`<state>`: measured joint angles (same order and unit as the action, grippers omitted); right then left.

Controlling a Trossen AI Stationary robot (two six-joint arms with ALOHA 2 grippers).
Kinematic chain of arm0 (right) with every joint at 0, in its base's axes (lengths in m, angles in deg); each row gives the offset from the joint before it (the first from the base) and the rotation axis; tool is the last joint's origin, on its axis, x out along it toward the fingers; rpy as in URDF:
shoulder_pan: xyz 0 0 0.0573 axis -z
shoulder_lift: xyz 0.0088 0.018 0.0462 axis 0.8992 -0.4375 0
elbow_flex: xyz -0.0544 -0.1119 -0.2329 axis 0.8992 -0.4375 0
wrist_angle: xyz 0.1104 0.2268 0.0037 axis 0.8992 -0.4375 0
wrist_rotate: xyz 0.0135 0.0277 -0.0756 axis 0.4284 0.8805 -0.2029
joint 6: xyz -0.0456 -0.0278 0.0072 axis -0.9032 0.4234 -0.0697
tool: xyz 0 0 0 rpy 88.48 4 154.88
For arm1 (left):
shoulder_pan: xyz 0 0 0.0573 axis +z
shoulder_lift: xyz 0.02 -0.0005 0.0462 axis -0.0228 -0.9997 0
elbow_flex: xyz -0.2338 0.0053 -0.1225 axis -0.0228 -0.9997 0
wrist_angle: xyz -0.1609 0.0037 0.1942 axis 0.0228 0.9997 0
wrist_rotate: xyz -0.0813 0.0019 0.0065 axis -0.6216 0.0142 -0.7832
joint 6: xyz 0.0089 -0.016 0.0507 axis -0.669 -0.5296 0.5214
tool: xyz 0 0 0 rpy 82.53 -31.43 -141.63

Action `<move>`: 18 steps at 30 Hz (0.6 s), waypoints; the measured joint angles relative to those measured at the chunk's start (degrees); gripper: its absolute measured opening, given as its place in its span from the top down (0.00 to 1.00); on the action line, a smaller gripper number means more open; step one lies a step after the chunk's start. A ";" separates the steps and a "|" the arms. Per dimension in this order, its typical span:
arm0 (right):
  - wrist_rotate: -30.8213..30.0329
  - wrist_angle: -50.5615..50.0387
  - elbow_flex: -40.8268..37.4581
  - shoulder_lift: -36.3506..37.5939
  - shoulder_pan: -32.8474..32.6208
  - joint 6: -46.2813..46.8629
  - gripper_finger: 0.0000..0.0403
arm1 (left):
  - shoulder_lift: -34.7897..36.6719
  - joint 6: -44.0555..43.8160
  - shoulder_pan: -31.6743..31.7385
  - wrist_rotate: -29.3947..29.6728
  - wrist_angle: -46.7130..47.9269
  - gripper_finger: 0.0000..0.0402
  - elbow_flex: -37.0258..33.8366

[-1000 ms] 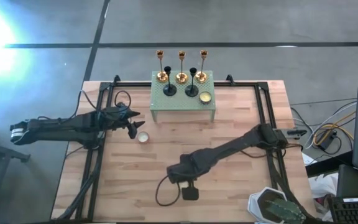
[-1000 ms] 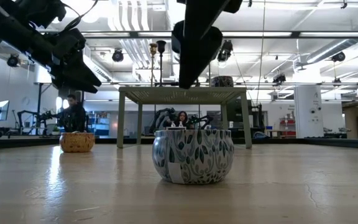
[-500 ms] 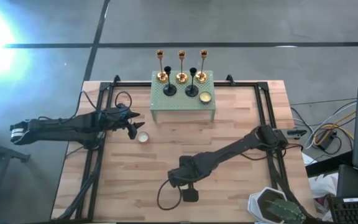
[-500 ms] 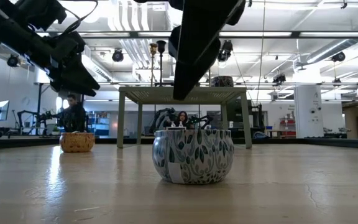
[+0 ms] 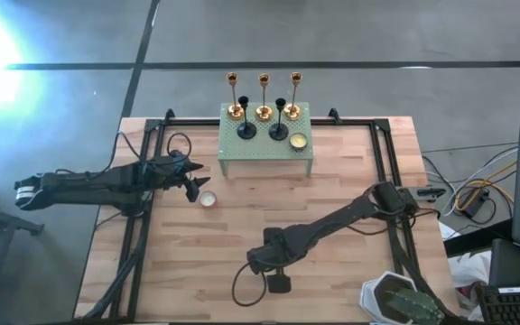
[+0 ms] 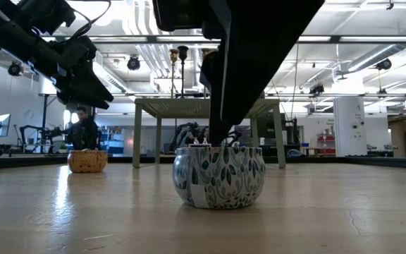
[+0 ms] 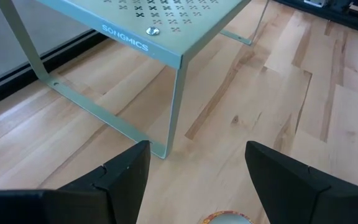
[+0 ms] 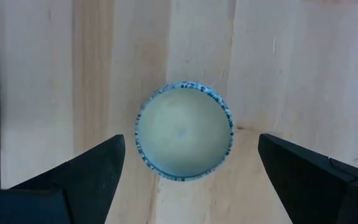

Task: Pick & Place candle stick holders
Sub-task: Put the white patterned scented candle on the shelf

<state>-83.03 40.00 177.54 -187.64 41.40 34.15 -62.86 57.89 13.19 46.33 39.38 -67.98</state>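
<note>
On the left we see the left pincer [image 5: 190, 185] hanging with fingers spread beside the small gold-rimmed candle [image 5: 208, 199], just in front of the green stand [image 5: 267, 155]; it has not moved over the last second. All five candle stick holders [image 5: 264, 110] stand untouched on that stand at the table's [image 5: 350, 181] far edge. Further right, the right pincer [image 5: 273, 271] has drifted nearer the table's front edge and come down; it now hovers released directly over the leaf-patterned candle tin [image 8: 184, 131], its fingers straddling it. We judge the right arm is lining up on the tin, not the holders, so the task itself has not advanced
</note>
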 joint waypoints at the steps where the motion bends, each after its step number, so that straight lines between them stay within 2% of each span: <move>1: -0.04 0.20 -0.16 0.00 0.00 0.08 0.10 | 0.00 -0.02 0.01 0.00 0.00 0.33 0.00; 18: 0.12 8.05 -3.68 0.02 -1.17 1.86 0.10 | 0.00 -0.13 0.00 0.01 0.04 0.33 0.02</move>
<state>-82.91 48.05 173.86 -187.62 40.23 36.00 -62.86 57.76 13.19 46.34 39.42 -67.96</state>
